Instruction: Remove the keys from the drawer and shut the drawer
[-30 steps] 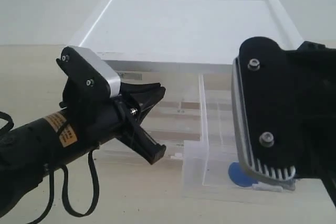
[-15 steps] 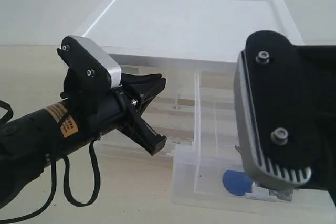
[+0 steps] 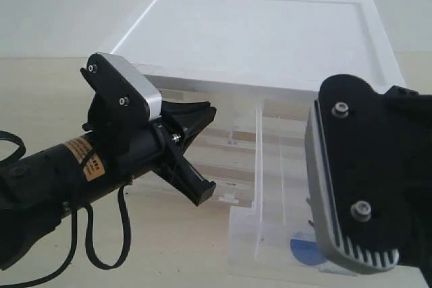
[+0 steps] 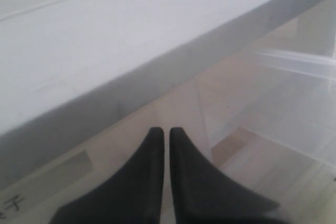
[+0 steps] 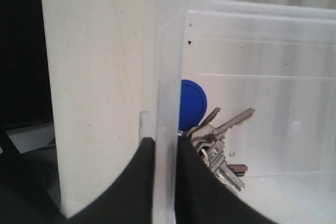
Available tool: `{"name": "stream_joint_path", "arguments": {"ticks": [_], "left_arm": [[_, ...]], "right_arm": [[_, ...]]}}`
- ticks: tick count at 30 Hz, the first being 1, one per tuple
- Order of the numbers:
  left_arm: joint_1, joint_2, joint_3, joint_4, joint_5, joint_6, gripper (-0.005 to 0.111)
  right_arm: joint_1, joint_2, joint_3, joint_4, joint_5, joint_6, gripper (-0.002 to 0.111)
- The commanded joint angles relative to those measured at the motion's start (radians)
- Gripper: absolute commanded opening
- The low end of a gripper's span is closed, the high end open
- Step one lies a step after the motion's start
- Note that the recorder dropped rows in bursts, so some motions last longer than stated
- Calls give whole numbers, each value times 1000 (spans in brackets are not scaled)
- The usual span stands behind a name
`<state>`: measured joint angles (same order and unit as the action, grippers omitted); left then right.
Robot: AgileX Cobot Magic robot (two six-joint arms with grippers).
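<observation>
At the near right of the counter (image 3: 40, 92), K. asks: what has the right gripper (image 5: 165, 141) got?

R.: Its jaws are pinched nearly together on the front wall of the drawer (image 5: 252, 56), one finger outside and one inside. The drawer stands well out of the white cabinet (image 3: 256, 32). The keys (image 5: 215, 140) lie on the drawer floor just behind that wall, beside the inner finger, and their blue tag (image 5: 191, 103) lies against it.

K.: And the left gripper (image 4: 166, 132)?

R.: Jaws together, holding nothing. It hangs in front of the left-hand drawers, apart from the open one.

K.: Step in hand?

R.: Judged: drawing the drawer out. Pull straight along the runners and keep the pinch square on the wall, because a skewed pull may bind thin plastic. Stop short of full withdrawal, or the drawer may tip off its track.

K.: Room to move?

R.: The open top gives free access from above. The keys sit tight by the front wall, so it crowds a grasp on one side, and a descent from the far side has more room. The left side wall is translucent and easy to misjudge. The counter's near edge is hidden.
</observation>
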<state>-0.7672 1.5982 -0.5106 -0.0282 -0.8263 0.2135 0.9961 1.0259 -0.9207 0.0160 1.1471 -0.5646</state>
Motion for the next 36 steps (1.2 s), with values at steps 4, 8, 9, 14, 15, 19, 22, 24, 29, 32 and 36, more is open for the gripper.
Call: {"name": "stream_joint_path", "arguments": {"ticks": [4,8,9,14,15,19,22,24,29,32,36], "left_arm": [[18,3,-14,-66,-26,4,5],[18,3,-14,-66,-26,4,5],[18,3,-14,-66,-26,4,5],[18,3,-14,-66,-26,4,5],[18,3,-14,-66,-26,4,5],[18,3,-14,-66,-18,4,5],[18,3,-14,-66,-18,4,5],[18,3,-14,-66,-18,4,5],[18,3,-14,-66,-4,4,5],[18,3,-14,-66,-6,4,5],[18,3,-14,-66,-6,4,5]], "right_arm": [[32,-17,-7,-106,33,147,17],[105,-17,-26,-257,53,227,49],[118,-17,-27,-265,57,227,54],[192,-17,-77,-370,56,334,51],[200,-17,-93,-407,48,374,50],[200,18,-138,-544,74,520,43],[182,109,-138,-574,74,537,36],[172,162,-138,-577,74,542,35],[172,197,-138,-744,31,741,35],[172,194,-138,-902,63,909,35],[172,194,-138,-708,56,772,36]]}}
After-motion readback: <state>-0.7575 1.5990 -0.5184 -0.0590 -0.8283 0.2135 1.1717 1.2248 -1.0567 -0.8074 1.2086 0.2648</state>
